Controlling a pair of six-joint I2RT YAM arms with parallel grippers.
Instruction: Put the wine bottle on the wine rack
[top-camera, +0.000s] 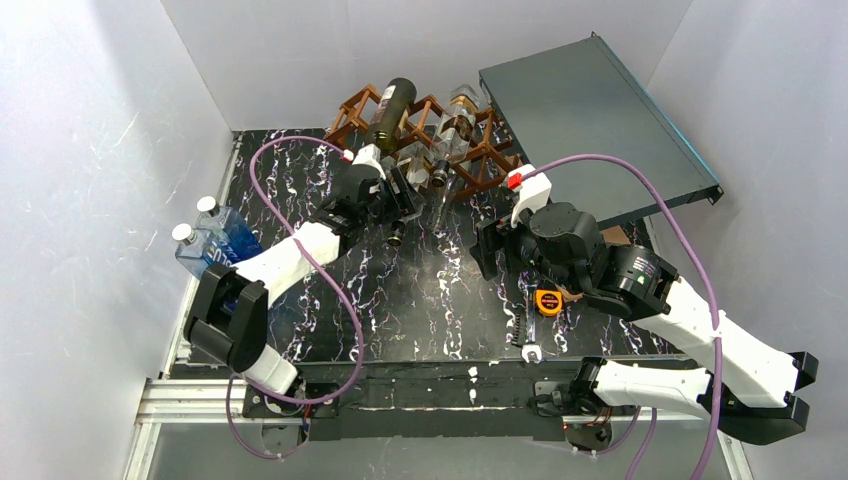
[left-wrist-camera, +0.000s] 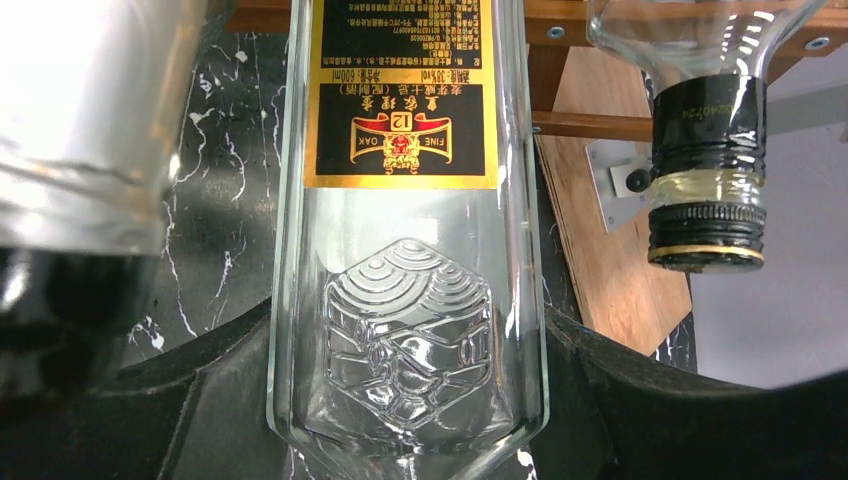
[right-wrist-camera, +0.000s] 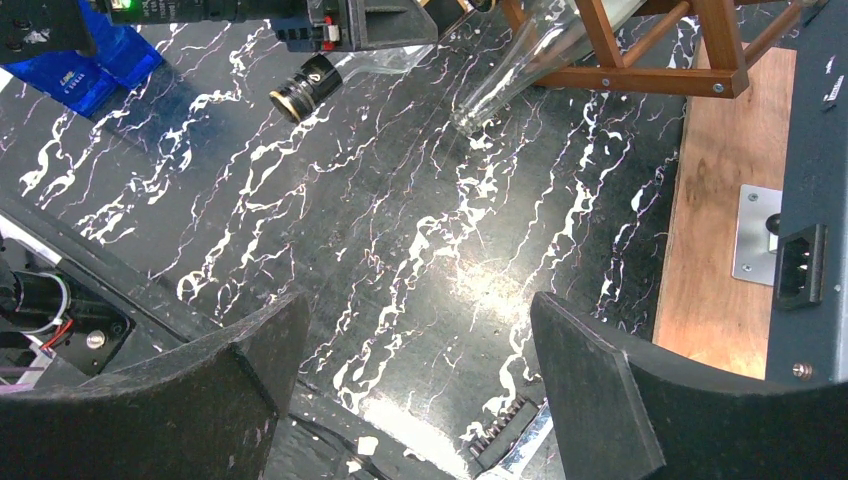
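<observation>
Left tool (left-wrist-camera: 408, 425) grips wine bottle (left-wrist-camera: 408, 240); black marbled table (top-camera: 420, 300).

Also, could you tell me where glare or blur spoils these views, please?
Left wrist: the clear bottle is sharp, but the glass at the left edge is a close, out-of-focus blur. Right wrist: glare whitens the glossy tabletop near the bottom. Top external: evenly lit and sharp, the wine rack readable.
</observation>
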